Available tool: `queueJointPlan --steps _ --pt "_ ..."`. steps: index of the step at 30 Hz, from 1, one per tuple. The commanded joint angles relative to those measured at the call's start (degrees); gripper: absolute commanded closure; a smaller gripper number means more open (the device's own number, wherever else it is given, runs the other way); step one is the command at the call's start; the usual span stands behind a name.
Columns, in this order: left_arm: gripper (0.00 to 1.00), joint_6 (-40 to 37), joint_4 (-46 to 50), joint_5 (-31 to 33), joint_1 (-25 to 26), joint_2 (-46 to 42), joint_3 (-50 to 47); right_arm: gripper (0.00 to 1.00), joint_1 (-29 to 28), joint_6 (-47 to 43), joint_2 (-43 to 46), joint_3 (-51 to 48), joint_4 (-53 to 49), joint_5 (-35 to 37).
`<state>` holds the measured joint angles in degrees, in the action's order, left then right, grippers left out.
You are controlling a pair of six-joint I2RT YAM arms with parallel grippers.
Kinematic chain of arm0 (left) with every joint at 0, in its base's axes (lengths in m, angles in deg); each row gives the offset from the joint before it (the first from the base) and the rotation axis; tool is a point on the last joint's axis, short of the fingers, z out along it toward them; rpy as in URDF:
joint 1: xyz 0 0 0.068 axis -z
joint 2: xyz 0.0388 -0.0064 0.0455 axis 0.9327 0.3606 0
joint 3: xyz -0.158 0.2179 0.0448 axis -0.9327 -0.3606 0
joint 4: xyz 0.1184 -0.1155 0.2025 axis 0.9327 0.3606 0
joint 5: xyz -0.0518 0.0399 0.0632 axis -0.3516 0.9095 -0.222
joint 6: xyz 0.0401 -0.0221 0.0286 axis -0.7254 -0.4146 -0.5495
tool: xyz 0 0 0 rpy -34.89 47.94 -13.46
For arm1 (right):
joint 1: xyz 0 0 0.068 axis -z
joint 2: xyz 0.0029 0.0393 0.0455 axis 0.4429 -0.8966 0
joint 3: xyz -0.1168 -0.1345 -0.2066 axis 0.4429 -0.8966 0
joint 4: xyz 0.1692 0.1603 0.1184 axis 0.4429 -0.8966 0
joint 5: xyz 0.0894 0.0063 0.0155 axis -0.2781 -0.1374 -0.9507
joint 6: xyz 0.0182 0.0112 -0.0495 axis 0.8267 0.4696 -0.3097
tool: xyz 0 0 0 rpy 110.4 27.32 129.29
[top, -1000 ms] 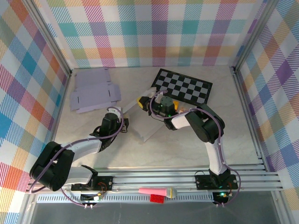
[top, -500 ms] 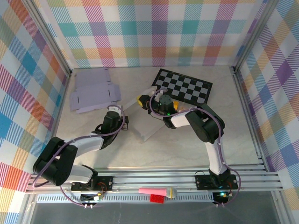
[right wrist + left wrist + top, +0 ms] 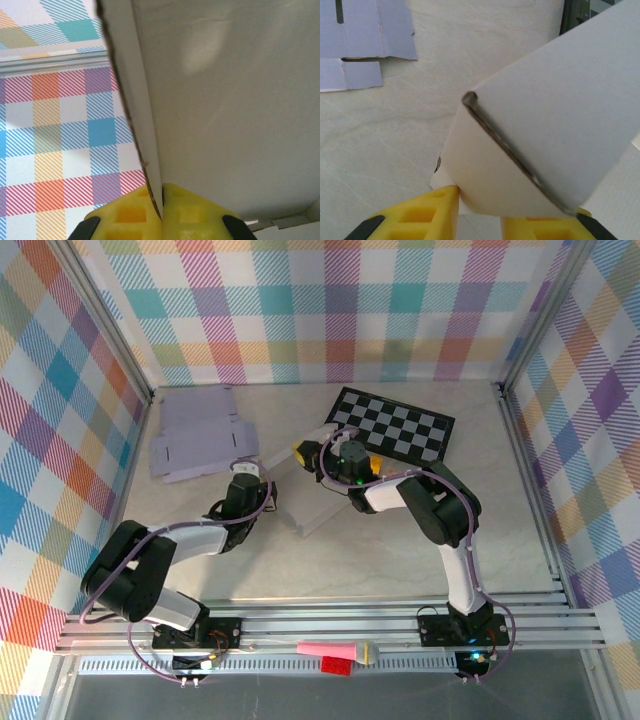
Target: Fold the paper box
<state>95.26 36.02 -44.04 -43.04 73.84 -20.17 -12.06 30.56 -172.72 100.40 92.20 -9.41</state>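
White paper box (image 3: 303, 502) raised mid-worktop (image 3: 400, 550), between both arms | right jaws clenched on its far panel edge | left jaws straddle its near-left corner, pinch cannot be told | left arm nearer for next crease

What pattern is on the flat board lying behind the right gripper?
The board has black-and-white checks, clearest in the top external view.
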Motion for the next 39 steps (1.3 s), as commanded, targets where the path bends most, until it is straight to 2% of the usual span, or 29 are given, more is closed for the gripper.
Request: queueJointPlan --steps 1,5,9,16,23,27,29,34,39 --pt "0.75 0.4 -3.7 0.9 0.2 1.1 2.3 1.0 -2.9 1.0 -1.6 0.4 -3.4 -5.9" --pt "0.84 -0.4 -2.0 0.8 0.4 1.4 3.2 1.0 -2.9 1.2 -1.8 1.3 -4.1 -6.0" --pt "0.99 0.0 -0.4 1.8 0.7 1.3 4.2 1.0 -2.9 1.4 -1.6 2.5 -5.7 -6.0" --pt "1.0 1.5 5.5 4.1 1.9 0.9 7.2 1.0 -2.9 1.1 -1.1 4.2 -10.4 -5.5" --pt "1.0 8.0 13.5 9.2 2.7 -0.6 9.2 1.0 -2.9 1.0 0.5 4.0 -13.4 -4.0" --pt "1.0 9.7 17.8 9.0 2.7 -1.3 10.5 1.0 -3.0 0.9 1.7 4.7 -17.1 -3.6" --pt "1.0 10.1 20.1 8.7 2.7 -1.9 11.3 0.94 -2.9 0.5 2.6 5.3 -19.6 -3.6" --pt "1.0 10.7 26.5 9.2 2.6 -4.7 12.3 0.68 -2.8 -0.4 5.7 5.7 -25.7 -2.9" --pt "1.0 10.4 32.7 7.3 2.3 -6.4 13.6 0.47 -2.5 -1.9 9.7 6.0 -30.9 -2.5"
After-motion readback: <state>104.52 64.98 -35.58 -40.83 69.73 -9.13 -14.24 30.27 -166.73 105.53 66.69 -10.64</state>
